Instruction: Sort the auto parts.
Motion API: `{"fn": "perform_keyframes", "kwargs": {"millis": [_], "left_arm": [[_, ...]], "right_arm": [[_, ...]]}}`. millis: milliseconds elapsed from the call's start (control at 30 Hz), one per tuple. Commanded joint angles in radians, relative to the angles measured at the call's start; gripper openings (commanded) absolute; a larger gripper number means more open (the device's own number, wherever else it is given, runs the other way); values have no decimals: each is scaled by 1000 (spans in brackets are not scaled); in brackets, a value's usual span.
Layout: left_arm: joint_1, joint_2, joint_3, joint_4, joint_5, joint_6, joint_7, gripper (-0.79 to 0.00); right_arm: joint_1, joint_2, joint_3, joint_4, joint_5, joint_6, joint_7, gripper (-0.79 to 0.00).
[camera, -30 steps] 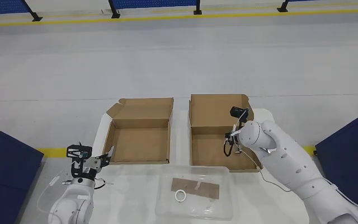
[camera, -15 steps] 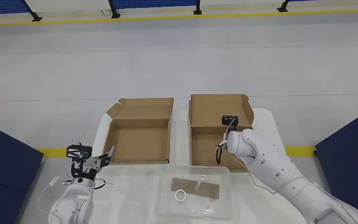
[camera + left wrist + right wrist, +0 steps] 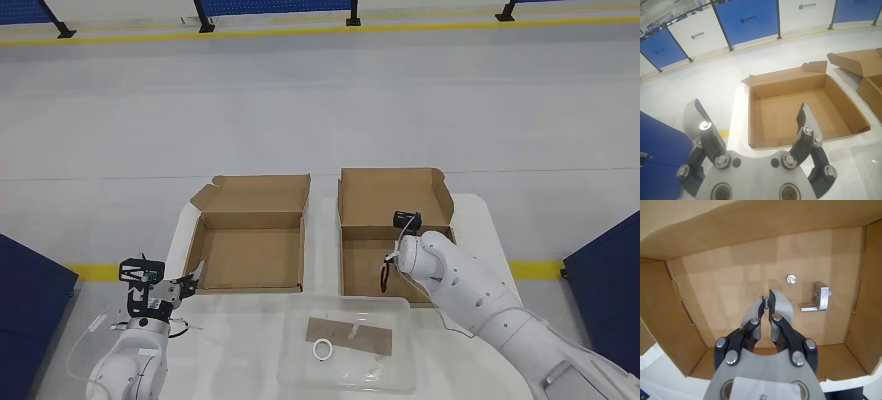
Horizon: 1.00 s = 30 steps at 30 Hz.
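Left gripper [image 3: 750, 104], jaws wide apart, hangs well clear of the right cardboard box [image 3: 871, 285], beyond the left cardboard box [image 3: 787, 113]. Over the right box's mid-floor, the right gripper [image 3: 766, 295] pinches a small screw [image 3: 766, 304], long axis along the fingers, aimed at the floor. All the walls stand well off. A flanged bolt [image 3: 791, 278] and an L-shaped bracket [image 3: 819, 299] lie near one side wall.

A pale, glossy floor [image 3: 320, 110] runs back to a yellow line [image 3: 300, 30]. Behind the line stand blue and white partition panels [image 3: 745, 20] on black posts [image 3: 719, 22]. 2 dark blue screens [image 3: 30, 290] flank the white, round-cornered surface [image 3: 230, 330]. The light is even.
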<state>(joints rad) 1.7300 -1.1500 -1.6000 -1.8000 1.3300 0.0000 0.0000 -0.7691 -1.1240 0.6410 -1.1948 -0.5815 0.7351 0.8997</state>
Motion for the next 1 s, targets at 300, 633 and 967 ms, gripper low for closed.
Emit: {"fn": "perform_keyframes", "kwargs": {"millis": [300,633,967], "left_arm": [[0,0,0,0,0,0,0,0],[0,0,0,0,0,0,0,0],[0,0,0,0,0,0,0,0]], "right_arm": [[16,-32,-9,55,-14,8,-4,-505],[5,-34,20,26,-41,7,7,-406],[-74,20,131,-191,-125,16,70,0]]}}
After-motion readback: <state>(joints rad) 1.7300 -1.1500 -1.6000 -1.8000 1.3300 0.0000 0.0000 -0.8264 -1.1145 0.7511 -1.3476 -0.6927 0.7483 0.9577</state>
